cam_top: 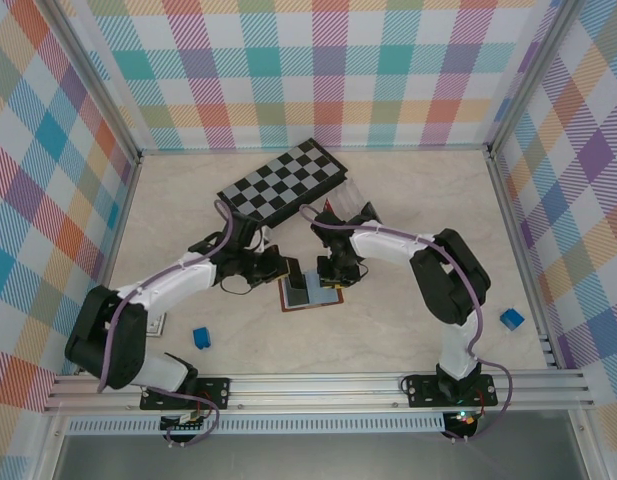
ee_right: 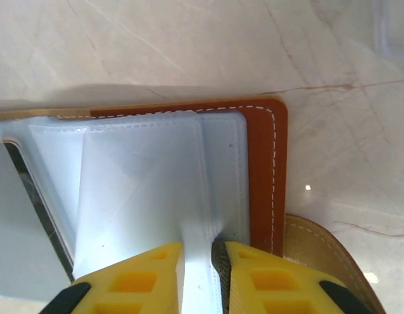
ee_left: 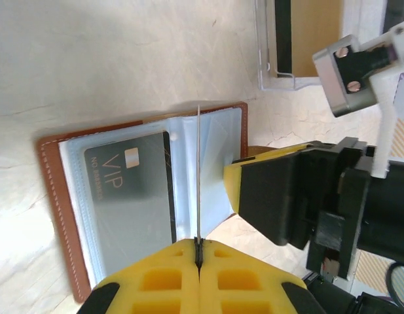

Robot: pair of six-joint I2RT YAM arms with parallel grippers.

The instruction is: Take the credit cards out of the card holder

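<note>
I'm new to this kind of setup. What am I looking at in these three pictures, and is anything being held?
Two robot arms work at a table. One picture looks down from above, and the other two come from a camera on each wrist. On the table lie a chessboard, two blue blocks and an open brown card holder with a dark VIP card inside. The left gripper is shut on another dark card. The right gripper is partly open at the holder's clear sleeves.

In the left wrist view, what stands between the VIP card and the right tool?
A thin card, edge-on, pinched by the left tool; left wrist view.
</note>
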